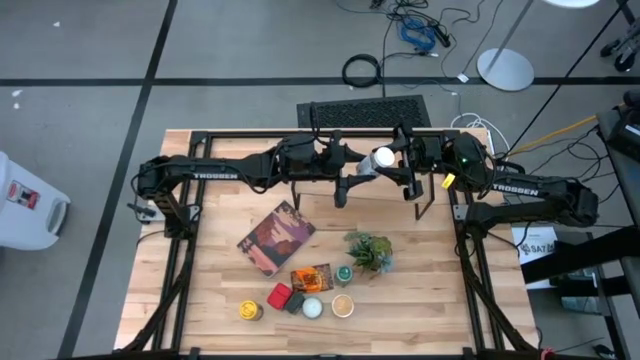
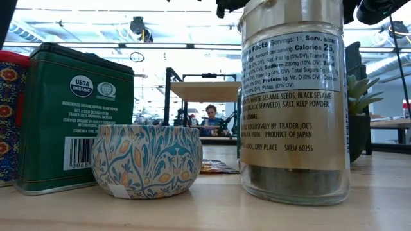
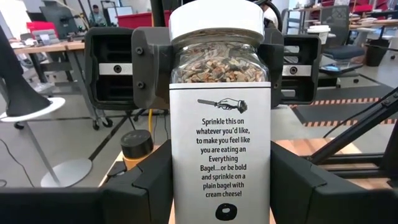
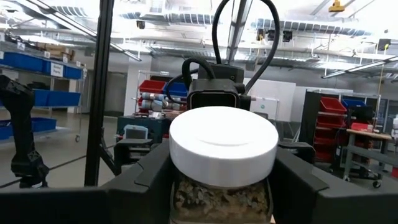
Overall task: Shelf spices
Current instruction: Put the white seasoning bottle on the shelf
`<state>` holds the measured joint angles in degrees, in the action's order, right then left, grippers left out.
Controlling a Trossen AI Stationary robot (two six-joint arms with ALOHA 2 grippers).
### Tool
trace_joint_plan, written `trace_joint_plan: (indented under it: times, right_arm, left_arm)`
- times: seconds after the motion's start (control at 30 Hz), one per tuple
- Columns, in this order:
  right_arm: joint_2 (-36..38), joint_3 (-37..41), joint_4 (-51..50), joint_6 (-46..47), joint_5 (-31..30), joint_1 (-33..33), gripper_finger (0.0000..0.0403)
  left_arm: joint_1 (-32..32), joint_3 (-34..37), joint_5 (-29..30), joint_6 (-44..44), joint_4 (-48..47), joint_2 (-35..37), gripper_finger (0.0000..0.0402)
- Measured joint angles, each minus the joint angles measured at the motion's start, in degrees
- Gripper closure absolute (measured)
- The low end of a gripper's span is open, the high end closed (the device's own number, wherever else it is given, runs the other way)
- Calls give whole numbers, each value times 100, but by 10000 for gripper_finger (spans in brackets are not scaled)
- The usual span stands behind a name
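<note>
White-lidded bagel seasoning jar [image 1: 383, 158] at upper centre, gripped by left end effector [image 1: 368, 170] and right end effector [image 1: 398, 166] together. Remaining spices [image 1: 300, 298] wait low on counter [image 1: 420, 280]; most unshelved.

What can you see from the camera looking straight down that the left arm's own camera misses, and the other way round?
Only the high view shows the maroon book, the potted plant and the spice jars and tins grouped on the table. Only the left wrist view shows the bagel seasoning jar's printed label and the seeds inside. Both show that white-lidded jar held up between the left gripper and right gripper.
</note>
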<state>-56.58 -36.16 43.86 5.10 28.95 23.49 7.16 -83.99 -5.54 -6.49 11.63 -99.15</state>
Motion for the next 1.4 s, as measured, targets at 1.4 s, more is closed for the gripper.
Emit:
trace_joint_plan:
  times: [1.4]
  right_arm:
    - [600,-2,-1108,-123,-228,13,216]
  left_arm:
    - [-91,4,1022,-289,-2049,969,130]
